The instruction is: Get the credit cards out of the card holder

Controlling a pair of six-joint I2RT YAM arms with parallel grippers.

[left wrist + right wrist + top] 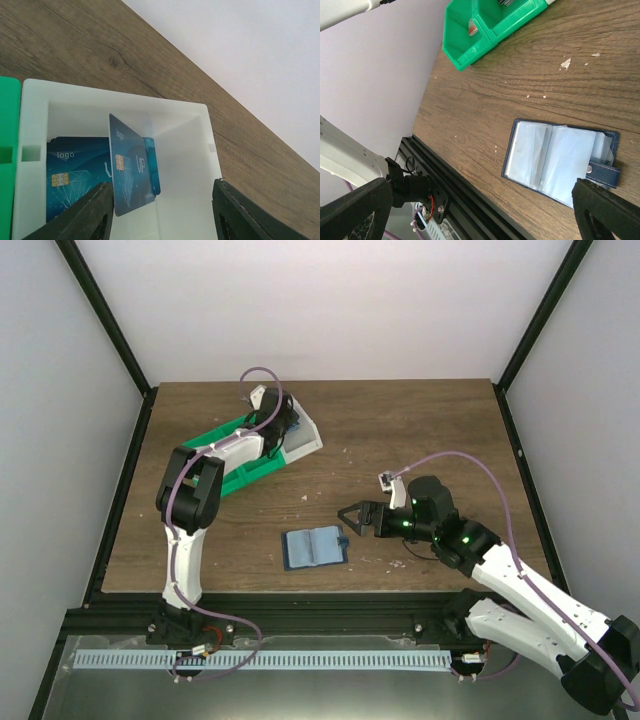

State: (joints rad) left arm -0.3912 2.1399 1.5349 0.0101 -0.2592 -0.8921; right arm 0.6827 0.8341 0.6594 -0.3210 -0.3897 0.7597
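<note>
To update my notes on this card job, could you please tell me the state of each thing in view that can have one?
card holder: unfolded flat, sleeves look empty.
left tool: open, over the white tray.
right tool: open, beside the card holder, holding nothing.
standing card: leaning on edge in the white tray, not gripped.
flat card: lying face up in the white tray.

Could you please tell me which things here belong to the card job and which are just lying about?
Job: card holder, lying open; blue cards in the white tray; left tool above them.
Lying about: green tray; pale scraps on the table.
</note>
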